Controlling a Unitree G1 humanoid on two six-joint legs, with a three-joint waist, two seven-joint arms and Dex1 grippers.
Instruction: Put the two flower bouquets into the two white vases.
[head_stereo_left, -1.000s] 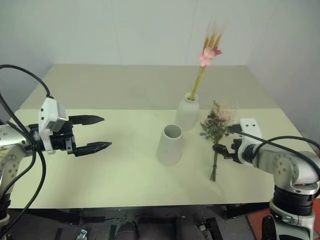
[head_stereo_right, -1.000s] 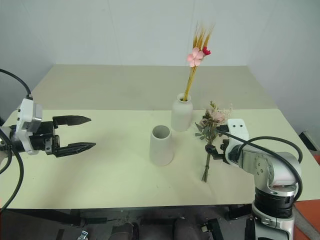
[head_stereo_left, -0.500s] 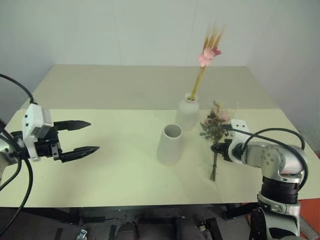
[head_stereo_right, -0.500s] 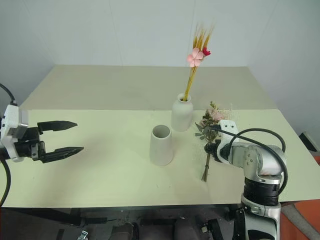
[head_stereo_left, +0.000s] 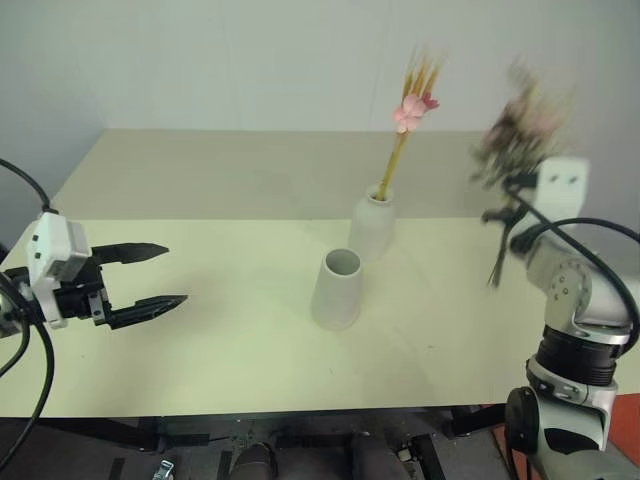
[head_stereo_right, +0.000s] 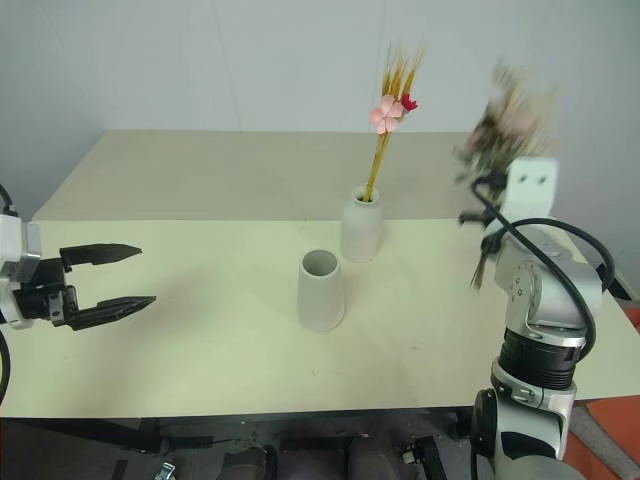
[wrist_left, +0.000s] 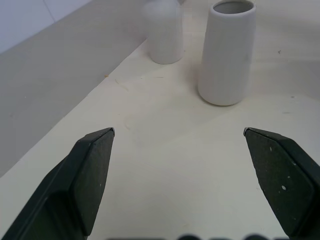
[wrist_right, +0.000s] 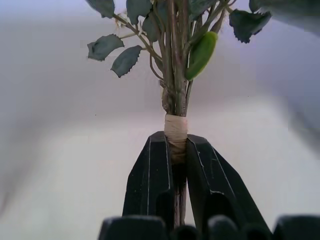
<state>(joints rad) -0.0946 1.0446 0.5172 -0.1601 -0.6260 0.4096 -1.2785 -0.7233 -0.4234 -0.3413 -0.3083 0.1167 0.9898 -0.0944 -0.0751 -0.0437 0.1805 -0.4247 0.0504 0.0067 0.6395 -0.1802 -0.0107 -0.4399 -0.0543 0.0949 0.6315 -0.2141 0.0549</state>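
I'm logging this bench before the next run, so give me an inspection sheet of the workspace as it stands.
Surface: pale table, bare in front.
Job's things: slim yellow bunch stands in the bottle vase; cone vase empty, upright, just in front of it; rose bouquet held in the air over the table's right side.
Clutter: nothing seen.
Grippers: left gripper open, empty, over the table's left side; right gripper shut on the rose bouquet at its taped stems.
Cables: black cables loop along both arms.
Surroundings: plain pale wall behind the table.

Rose bouquet (head_stereo_left: 520, 120) aloft; yellow bouquet (head_stereo_left: 412, 100) in bottle vase (head_stereo_left: 374, 227); cone vase (head_stereo_left: 337, 289) empty.
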